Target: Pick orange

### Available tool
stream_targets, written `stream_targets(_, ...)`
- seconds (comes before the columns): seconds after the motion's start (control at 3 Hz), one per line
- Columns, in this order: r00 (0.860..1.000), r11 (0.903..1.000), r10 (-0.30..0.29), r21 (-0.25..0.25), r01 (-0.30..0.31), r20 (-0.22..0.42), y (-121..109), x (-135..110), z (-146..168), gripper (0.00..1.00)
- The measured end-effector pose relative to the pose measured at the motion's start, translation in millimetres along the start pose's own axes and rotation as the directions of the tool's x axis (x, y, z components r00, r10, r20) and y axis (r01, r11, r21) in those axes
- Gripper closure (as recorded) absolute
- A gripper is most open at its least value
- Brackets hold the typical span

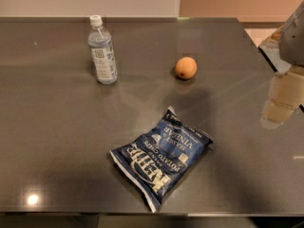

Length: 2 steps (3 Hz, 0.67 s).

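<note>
The orange (185, 68) is a small round fruit resting on the dark table (57, 141), right of centre and toward the back. My gripper (279, 109) hangs at the right edge of the camera view, above the table's right side. It is well to the right of the orange and a little nearer to me, apart from it. It holds nothing that I can see.
A clear water bottle (101, 51) with a white cap stands upright at the back left. A blue chip bag (160, 156) lies flat near the front edge, in front of the orange. The table's right edge (266, 56) runs close by my gripper.
</note>
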<state>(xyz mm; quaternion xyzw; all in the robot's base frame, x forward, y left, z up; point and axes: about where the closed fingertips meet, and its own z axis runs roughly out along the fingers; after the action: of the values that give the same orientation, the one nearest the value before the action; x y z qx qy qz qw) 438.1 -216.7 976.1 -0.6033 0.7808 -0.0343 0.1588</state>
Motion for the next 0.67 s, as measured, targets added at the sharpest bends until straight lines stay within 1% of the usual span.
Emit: stream_targets(0.67, 1.000, 1.0000, 0.000, 0.000, 0.000, 0.000, 0.0, 0.0, 0.0, 0.00)
